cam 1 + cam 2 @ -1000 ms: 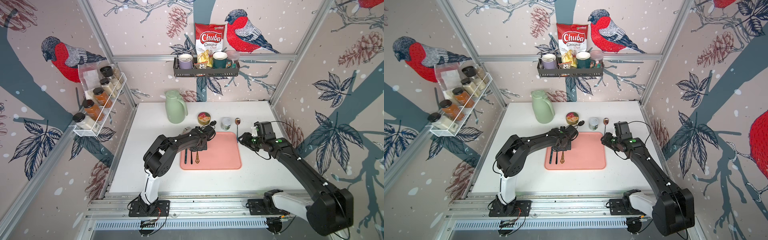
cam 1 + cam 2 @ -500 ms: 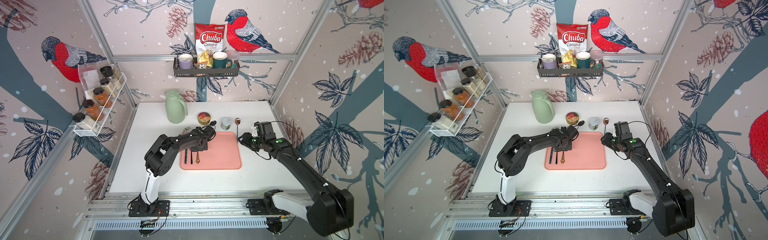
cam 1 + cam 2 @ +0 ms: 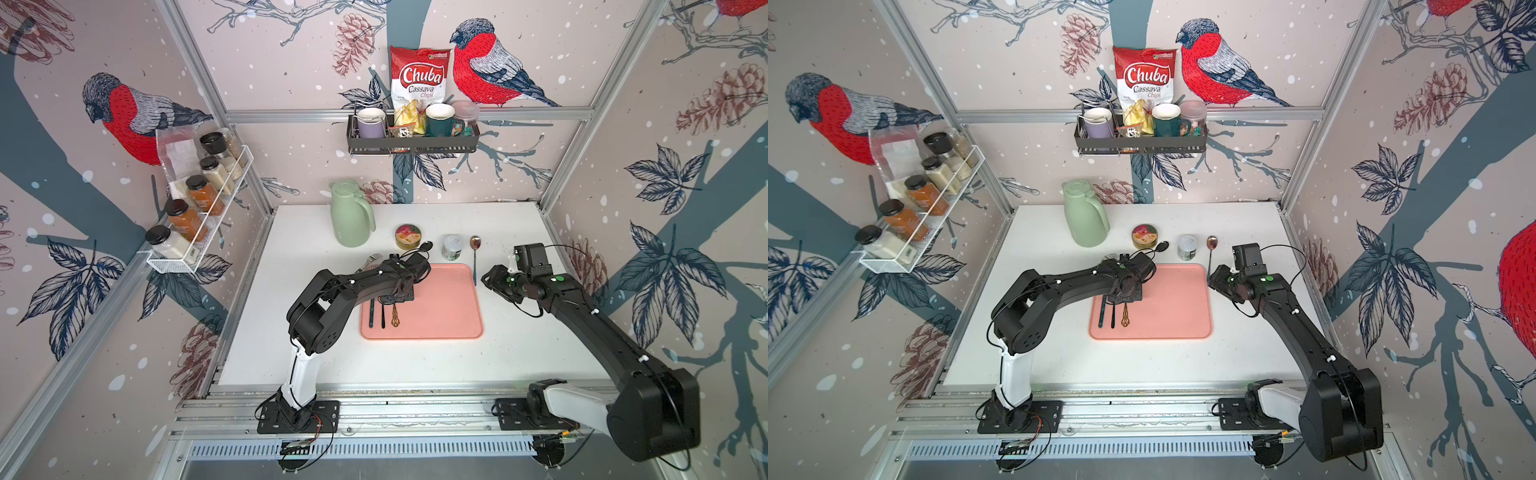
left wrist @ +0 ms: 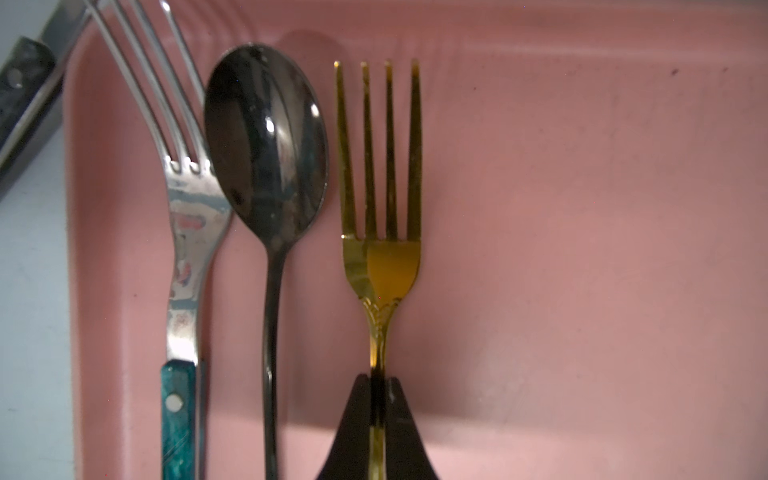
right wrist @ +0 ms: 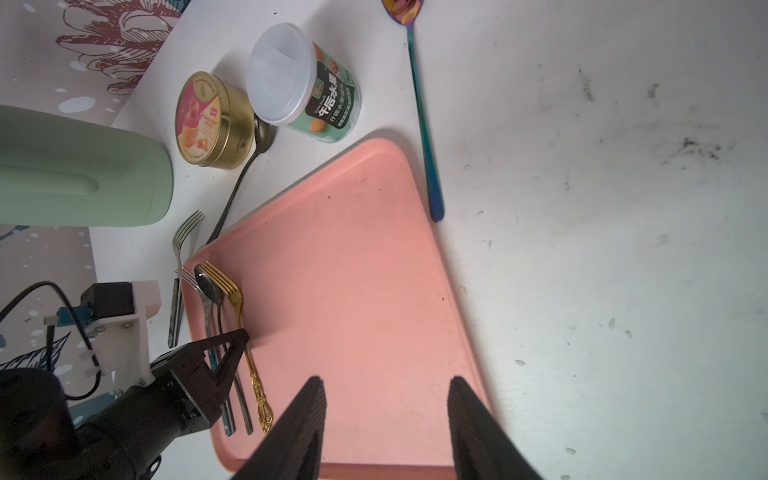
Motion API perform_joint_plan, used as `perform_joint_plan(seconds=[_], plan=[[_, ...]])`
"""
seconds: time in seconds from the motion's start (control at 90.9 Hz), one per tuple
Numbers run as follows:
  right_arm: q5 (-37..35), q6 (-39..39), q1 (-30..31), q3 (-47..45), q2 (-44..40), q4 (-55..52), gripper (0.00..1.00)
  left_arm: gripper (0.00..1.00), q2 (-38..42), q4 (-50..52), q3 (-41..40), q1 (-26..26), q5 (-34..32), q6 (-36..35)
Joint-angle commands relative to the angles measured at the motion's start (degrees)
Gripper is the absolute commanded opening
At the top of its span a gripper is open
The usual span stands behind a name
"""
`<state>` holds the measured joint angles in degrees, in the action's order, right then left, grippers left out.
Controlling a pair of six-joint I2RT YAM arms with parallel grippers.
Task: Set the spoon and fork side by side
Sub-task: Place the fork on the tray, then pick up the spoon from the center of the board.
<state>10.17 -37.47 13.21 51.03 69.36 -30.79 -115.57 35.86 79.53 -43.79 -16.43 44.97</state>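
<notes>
On the white table (image 3: 519, 353) of a bird-papered cell, two black arms work over a pink tray (image 3: 440, 307), with a sage-green thermos jug (image 3: 350, 220) standing behind it. In both top views the left arm hides the cutlery heads, so only three handles show at the tray's left edge. The left wrist view shows what is hidden there. The left gripper (image 4: 377, 378) is pinched on the handle of a gold fork (image 4: 380, 208), which lies flat on the tray with its tines parallel to a black spoon (image 4: 266, 137) just beside it, a narrow gap between them. A steel fork with a teal handle (image 4: 183, 249) lies close on the spoon's other side. The right wrist view shows the right gripper (image 5: 385, 380), its jaws spread and empty above the tray's right side. That view also shows a second steel fork (image 5: 183, 232) and a dark spoon (image 5: 241, 178) on the table off the tray's far left corner. On the black wall shelf (image 3: 411, 143), a red-and-white bag (image 3: 419, 83) reads "Chuba Cassava Chips". A lidded cup (image 5: 307, 83) carries Chinese characters, legible only from the right wrist, and the gold round tin (image 5: 203, 120) has print too small to read. An iridescent spoon (image 5: 422, 124) lies on the table beside the tray's right edge.
</notes>
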Motion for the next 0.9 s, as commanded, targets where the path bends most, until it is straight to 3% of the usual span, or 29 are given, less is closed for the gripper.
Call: perform_joint_plan(seconds=[0.0, 0.099, 0.22, 0.363, 0.638, 0.891], plan=[[-4.7, 1.6, -0.5, 1.8, 1.9, -0.5, 0.5, 0.15, 2.0, 1.6, 0.3, -0.3, -0.2, -0.4], [-6.2, 2.9, -0.8, 5.0, 6.0, -2.3, 0.49, 0.22, 4.6, 3.1, 0.9, -0.5, -1.4, -1.9], [-7.8, 3.9, -0.8, 9.1, 10.0, -4.6, 0.46, 0.25, 7.7, 7.8, 3.4, -1.8, -6.1, -4.7], [-10.3, 4.7, -0.8, 12.6, 13.8, -6.0, 0.44, 0.27, 11.8, 9.5, 3.4, -2.6, -6.8, -6.8], [-13.1, 6.5, -1.5, 20.6, 24.1, -8.8, 0.45, 0.29, 24.5, 4.3, -3.5, -3.1, -1.9, -13.8], [-11.3, 7.4, -4.1, 26.2, 32.3, -9.0, 0.46, 0.35, 37.2, -0.1, -12.3, -3.1, 2.7, -19.5]])
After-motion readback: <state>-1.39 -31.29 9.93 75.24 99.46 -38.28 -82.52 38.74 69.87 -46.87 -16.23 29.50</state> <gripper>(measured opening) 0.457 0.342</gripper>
